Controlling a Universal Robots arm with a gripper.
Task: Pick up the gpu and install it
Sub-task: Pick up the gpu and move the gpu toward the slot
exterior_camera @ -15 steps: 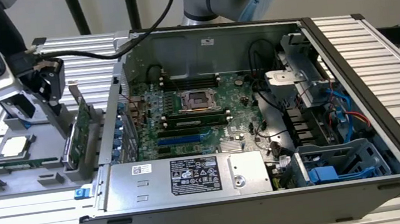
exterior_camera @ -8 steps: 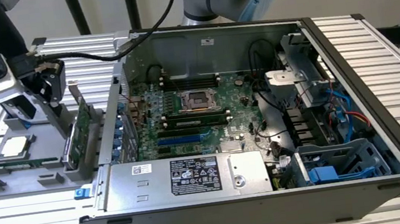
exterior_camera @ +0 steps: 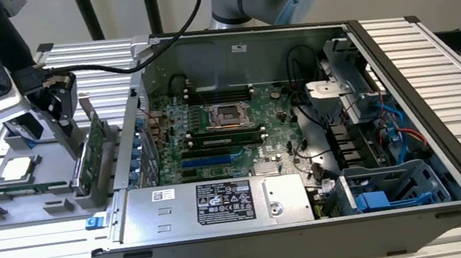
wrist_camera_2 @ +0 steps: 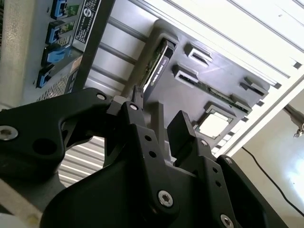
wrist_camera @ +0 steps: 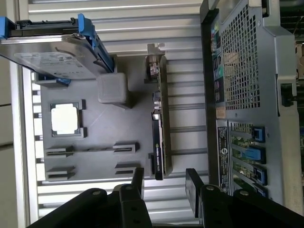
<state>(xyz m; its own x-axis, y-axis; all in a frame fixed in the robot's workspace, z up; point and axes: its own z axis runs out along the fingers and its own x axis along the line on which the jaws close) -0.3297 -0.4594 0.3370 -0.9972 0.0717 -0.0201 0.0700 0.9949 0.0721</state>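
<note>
Claw (wrist_camera: 166, 179): wide, empty.
Gpu (wrist_camera: 159, 128): stands on edge in its slot, along the tray (wrist_camera: 95, 161) edge nearest the case (wrist_camera: 247, 71).
Gpu vs claw: in line with the gap between the fingers, beyond the tips; apart, no contact seen.
Risk 1: off-centre descent could land a finger on the card's top edge and tilt it in the slot.
Risk 2: the outer finger runs near the case wall and could clip it.

I count one gpu (wrist_camera: 159, 124), one hard drive (wrist_camera: 47, 54), one processor chip (wrist_camera: 64, 118) and one memory stick (exterior_camera: 25, 189) on one tray (wrist_camera: 128, 128), beside one open computer case (exterior_camera: 254, 248).
</note>
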